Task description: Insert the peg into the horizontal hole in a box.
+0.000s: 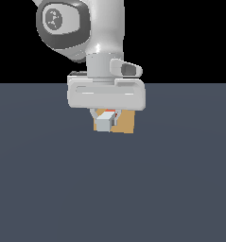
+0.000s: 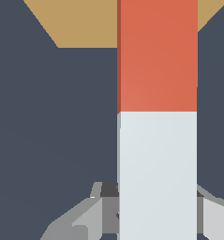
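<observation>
Peg (image 2: 157,56) insertion is at the approach stage, judging by how the bar points toward the box (image 1: 126,123) without reaching into it. Going from the exterior view's left to its right: the dark floor (image 1: 39,179) is bare on the left side; in the middle the arm's white hand hangs low over the work, and under it the gripper (image 1: 106,121) holds the peg, of which mainly a pale grey end block and a sliver of red-orange show; just to the right of that, and behind it, stands the tan box, partly hidden by the hand. The wrist view shows the peg is two-toned, pale grey on the held half and red-orange on the far half, with the grey fingers (image 2: 90,215) closed against its sides low in the frame, so the gripper is clamped on the peg. The red-orange tip overlaps the tan surface in that view, yet the hole cannot be made out in either picture, so whether the tip has entered or merely sits in front of the box cannot be told. The next move probably calls for keeping the bar level, lining its square tip with the opening, then pushing straight along its length; a small sideways or height error would likely jam the tip on the face.
</observation>
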Controlling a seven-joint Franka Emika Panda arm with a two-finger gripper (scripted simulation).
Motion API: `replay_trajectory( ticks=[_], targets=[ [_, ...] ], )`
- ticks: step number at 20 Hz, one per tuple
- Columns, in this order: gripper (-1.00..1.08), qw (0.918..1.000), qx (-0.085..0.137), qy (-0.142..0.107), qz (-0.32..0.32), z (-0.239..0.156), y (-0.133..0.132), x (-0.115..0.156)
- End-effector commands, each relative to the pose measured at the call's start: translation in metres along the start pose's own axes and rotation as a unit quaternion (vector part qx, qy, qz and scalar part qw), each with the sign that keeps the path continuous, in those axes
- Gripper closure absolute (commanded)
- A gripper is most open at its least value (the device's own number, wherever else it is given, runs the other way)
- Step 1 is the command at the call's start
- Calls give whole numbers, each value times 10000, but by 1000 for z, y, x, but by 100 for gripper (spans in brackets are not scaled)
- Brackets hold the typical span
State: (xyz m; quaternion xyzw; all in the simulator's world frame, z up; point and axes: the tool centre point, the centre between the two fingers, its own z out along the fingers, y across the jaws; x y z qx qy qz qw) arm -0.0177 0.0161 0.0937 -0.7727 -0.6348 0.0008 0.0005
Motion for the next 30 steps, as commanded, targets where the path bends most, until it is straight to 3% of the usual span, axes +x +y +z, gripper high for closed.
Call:
replay_trajectory(
  ticks=[1, 11, 23, 30],
  targets=[
    [108, 10000, 0, 0, 0, 0, 0, 0],
    [108, 10000, -5, 5, -15, -1, 0, 6],
    [108, 10000, -11, 8, -15, -2, -1, 81],
    [108, 10000, -15, 9, -16, -2, 1, 93]
  ],
)
